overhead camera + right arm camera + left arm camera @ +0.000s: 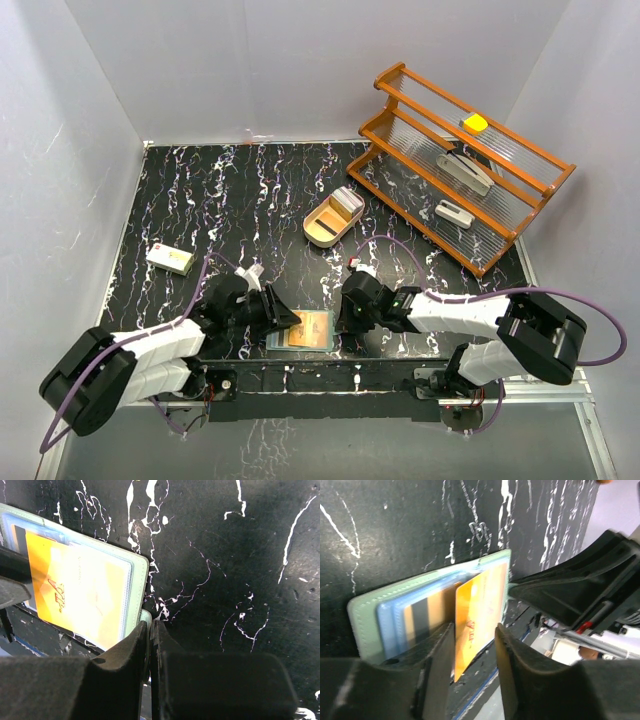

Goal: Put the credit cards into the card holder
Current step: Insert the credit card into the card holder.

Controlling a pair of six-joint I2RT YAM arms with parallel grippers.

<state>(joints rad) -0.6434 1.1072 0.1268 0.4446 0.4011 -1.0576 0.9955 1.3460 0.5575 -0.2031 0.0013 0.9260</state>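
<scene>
Left end effector (475, 652) is opening to release an orange card (477, 615), one finger near each long edge as far as I can tell from its wrist view. The card's far end lies over the right half of the open card holder (365, 615). That teal-green holder lies flat at the near edge of the table (200, 200), between the two arms. The right end effector (151, 635) is shut tight on the middle of the holder's right edge, with a sliver of pale green pinched between its fingers, pinning it in place. A second card (420, 617), tan with a dark stripe, already sits in the blue-grey pockets on the left half.

The step in hand looks like seating the orange card in a right-hand pocket. From the right wrist view I cannot tell whether its leading edge is under the clear pocket lip or only resting on top.

To do it well, I would keep the card low and nearly flat. It should go square to the pocket mouth, since a skewed corner would likely catch the lip. The right arm's pinch should hold firm so the holder cannot skid toward the table edge. The push should be slow.
</scene>
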